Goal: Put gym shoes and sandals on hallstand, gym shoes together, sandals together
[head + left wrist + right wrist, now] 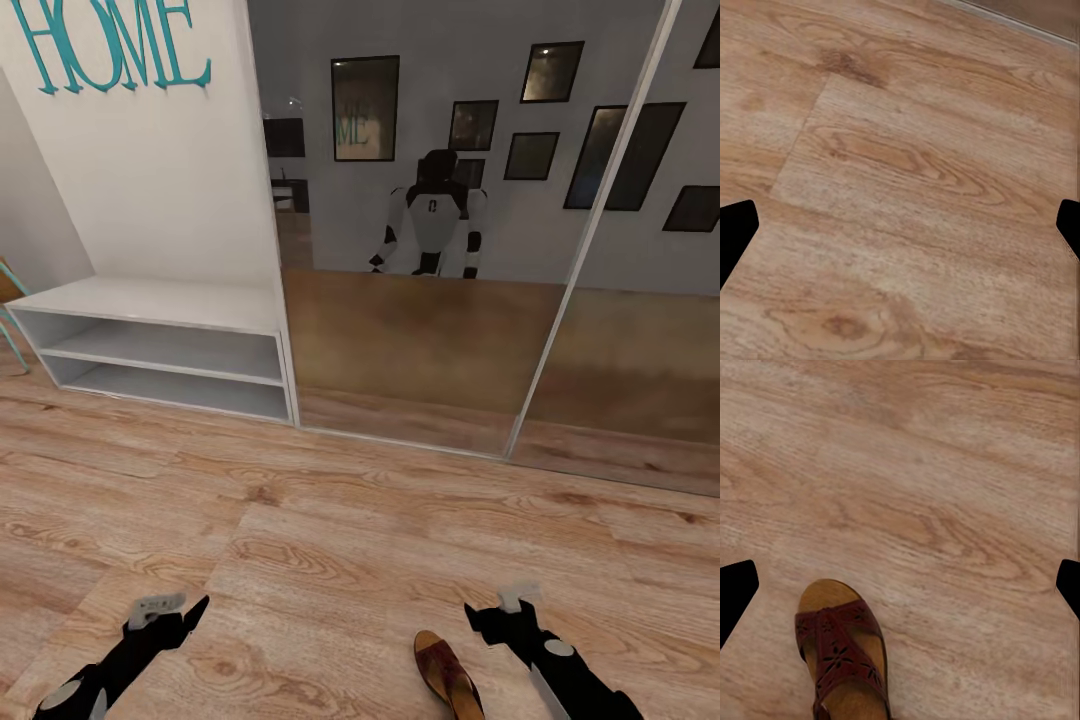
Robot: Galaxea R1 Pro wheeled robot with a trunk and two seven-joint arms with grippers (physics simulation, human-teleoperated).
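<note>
One brown sandal [447, 673] lies on the corridor floor [330, 560] at the lower edge of the head view, just left of my right gripper [492, 620]. The right wrist view shows the same sandal [842, 652] with its dark red-brown straps and tan sole, lying below the open fingers, whose black fingertips [735, 592] stand far apart. My left gripper [185, 618] hangs open over bare wood floor [900, 180]. The hallstand [160, 345], a pale grey bench with two low open shelves, stands at the left against the wall. The gym shoes are out of view.
A mirrored sliding door [440, 250] right of the hallstand reflects the robot and framed pictures. Teal "HOME" letters [110, 45] hang on the white wall above the bench. A teal chair edge [8, 310] shows at the far left.
</note>
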